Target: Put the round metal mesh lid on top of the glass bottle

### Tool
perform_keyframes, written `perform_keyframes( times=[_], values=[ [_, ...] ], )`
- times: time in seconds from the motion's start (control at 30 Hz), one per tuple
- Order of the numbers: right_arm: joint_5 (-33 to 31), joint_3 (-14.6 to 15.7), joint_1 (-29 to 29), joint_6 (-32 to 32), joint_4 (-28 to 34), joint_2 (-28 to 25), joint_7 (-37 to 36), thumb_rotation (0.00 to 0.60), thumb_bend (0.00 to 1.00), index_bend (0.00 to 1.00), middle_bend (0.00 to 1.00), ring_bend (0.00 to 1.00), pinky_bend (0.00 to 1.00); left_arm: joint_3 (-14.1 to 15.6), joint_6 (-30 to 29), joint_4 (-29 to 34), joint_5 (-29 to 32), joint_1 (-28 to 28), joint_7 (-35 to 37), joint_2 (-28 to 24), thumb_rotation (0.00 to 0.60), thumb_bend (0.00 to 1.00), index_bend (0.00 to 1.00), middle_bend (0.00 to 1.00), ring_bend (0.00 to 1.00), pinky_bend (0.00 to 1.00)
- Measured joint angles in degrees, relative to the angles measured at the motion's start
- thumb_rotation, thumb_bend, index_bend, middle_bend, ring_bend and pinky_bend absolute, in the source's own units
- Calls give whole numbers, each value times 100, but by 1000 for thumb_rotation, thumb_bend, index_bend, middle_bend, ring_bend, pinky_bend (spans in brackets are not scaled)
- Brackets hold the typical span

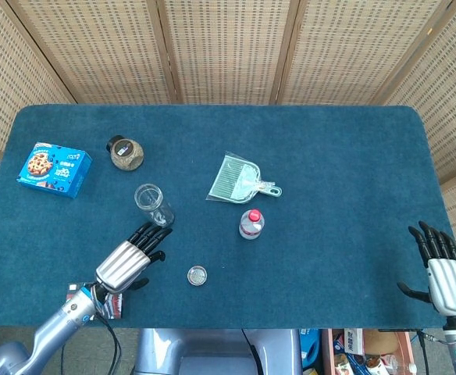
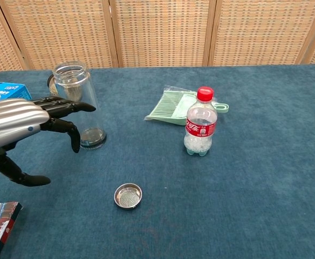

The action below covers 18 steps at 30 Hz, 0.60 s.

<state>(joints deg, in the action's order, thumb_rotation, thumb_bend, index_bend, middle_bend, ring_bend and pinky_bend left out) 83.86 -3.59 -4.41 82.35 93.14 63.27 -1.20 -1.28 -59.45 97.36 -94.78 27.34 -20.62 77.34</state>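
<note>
One table (image 1: 353, 156), blue cloth. Two hands: left hand (image 1: 130, 256) empty, fingers spread, near-left of the bottle; right hand (image 1: 440, 269) empty, fingers apart, near-right edge. One glass bottle (image 2: 81, 106) upright, left of centre. One mesh lid (image 2: 128, 195) flat on cloth, near side of bottle, apart from it.

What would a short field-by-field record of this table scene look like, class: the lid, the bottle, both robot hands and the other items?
mesh lid: round metal mesh lid lies flat on the blue cloth, untouched
glass bottle: glass bottle stands upright, mouth open, no lid on it
left robot hand: left robot hand empty, fingers spread, beside the bottle
right robot hand: right robot hand empty, fingers apart, at the table's near right edge
other items: plastic bottle with red cap, green dustpan, blue biscuit box, round jar
task state: lid not yet picked up
</note>
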Motion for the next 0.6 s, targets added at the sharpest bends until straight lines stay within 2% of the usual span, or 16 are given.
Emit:
perform_keyframes(
  times=[0.6],
  values=[
    [-96,-32,-16,-85,-82,-22,-237,600,49,86,0,0,0,-161,426,-135,715,381,-715,776,600,229,449,0,0,0]
  ],
)
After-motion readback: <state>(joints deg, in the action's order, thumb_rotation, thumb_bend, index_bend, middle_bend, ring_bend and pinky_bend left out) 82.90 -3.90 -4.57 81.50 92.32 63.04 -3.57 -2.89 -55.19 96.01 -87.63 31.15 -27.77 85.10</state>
